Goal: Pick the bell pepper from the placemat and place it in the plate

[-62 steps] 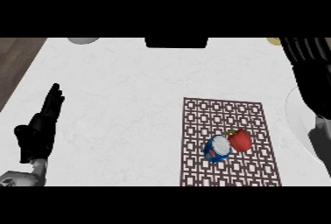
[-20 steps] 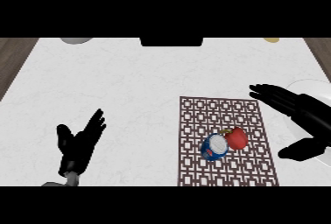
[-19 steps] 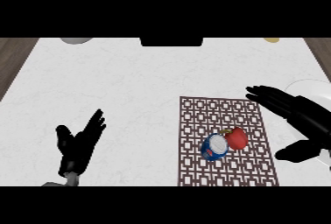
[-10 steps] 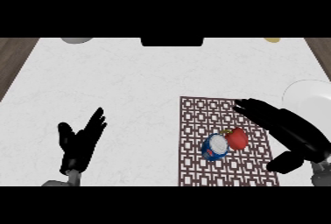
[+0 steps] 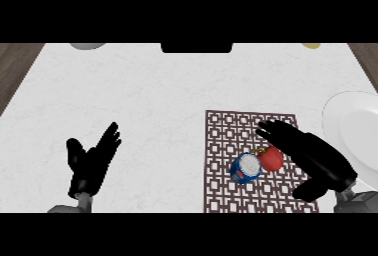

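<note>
A red bell pepper (image 5: 271,158) lies on the brown lattice placemat (image 5: 229,135), touching a blue-and-white round object (image 5: 245,168) on its left. My right hand (image 5: 313,156) is open over the placemat's right side, its straight fingers reaching just above and to the right of the pepper and its thumb (image 5: 312,190) low near the mat's front. The white plate (image 5: 354,131) lies at the counter's right edge, partly cut off. My left hand (image 5: 91,162) rests open at the lower left, fingers up.
A dark rectangular object (image 5: 196,47) sits at the counter's far edge. A grey round item (image 5: 87,45) is at the far left and a small yellow one (image 5: 311,45) at the far right. Wood floor shows past both counter sides.
My right hand came in from the right edge and has slid left and down across the placemat until its fingers stand beside the pepper. The left hand moved inward early, then stayed still.
</note>
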